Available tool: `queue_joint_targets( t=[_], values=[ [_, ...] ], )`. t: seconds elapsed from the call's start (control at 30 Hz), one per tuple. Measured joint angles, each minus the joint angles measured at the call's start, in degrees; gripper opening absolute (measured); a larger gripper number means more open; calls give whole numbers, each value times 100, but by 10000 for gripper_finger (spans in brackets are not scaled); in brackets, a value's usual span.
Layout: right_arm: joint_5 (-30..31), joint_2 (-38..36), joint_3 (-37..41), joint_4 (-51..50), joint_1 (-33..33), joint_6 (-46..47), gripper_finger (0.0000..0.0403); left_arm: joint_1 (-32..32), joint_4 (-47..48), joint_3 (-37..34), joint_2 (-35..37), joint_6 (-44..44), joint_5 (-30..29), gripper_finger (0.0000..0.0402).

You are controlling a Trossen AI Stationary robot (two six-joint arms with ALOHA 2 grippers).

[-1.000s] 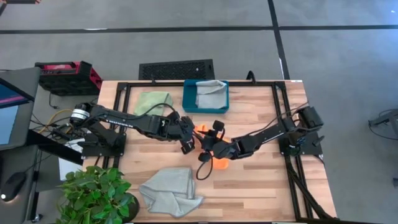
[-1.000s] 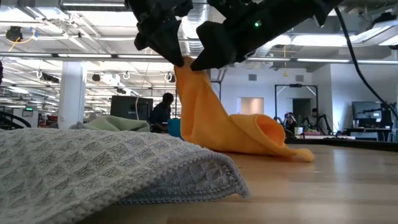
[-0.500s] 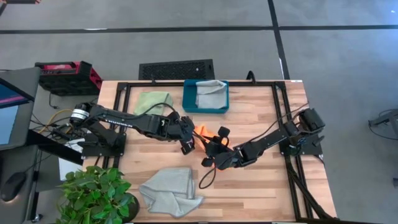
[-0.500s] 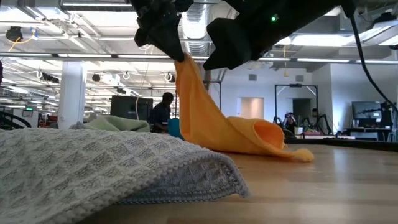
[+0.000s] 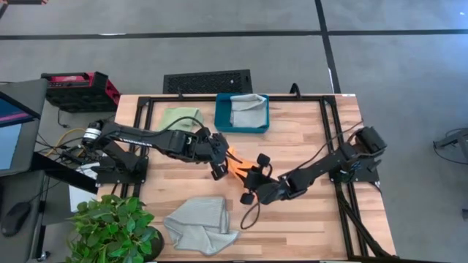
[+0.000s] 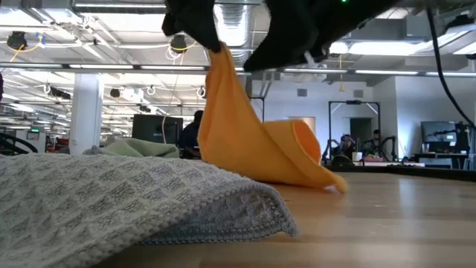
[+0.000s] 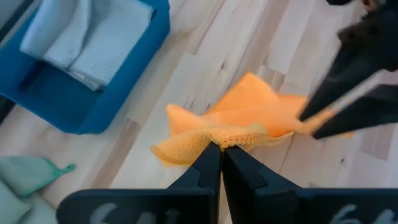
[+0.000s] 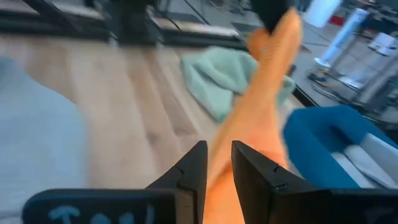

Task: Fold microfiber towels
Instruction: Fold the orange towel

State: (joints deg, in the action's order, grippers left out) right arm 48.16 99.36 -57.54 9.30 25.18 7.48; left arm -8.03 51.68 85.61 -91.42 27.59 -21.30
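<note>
The orange towel hangs between my two grippers near the table's middle, its lower end on the wood. My left gripper is shut on it at the top. My right gripper stands close by on the near-right side, with the cloth between its fingers. A pale grey towel lies crumpled near the front edge. A light green towel lies at the far left. Another grey towel lies in the teal tray. My left gripper pinches a bunched fold of the orange towel between its two fingers, slanting down from the table's left. The towel hangs below the fingers and trails onto the table. My right gripper has the towel's edge between its two fingers, coming from the table's right. The cloth runs up from this hold to the left gripper; one layer or several, I cannot tell.
A potted plant stands at the near left corner. A black metal frame runs along the table's right and far sides. Bare wood shows between the grey towel and the right edge.
My left gripper has gone up with the bunched fold. My right gripper has moved away from it toward the table's near edge, along the towel. The orange towel is drawn higher, and its lower end has slid along the table toward the grippers.
</note>
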Motion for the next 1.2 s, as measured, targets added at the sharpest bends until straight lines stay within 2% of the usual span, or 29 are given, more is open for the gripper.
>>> queue_joint_targets(
  t=[0.17, 0.4, 0.67, 1.2],
  values=[
    [-251, -293, -7, 180, 167, 221, 95, 0, 559, 757, 4, -105, -172, 0],
    [-30, 107, -4, 654, 95, 166, 95, -85, 602, 1308, 4, -313, -201, 0],
    [-18, 515, -4, 1787, -23, -29, 95, -129, 652, 1372, 4, -294, -334, 0],
    [-918, 489, -2, 1989, 16, -39, 95, -129, 693, 1369, 2, -294, -382, 0]
  ],
)
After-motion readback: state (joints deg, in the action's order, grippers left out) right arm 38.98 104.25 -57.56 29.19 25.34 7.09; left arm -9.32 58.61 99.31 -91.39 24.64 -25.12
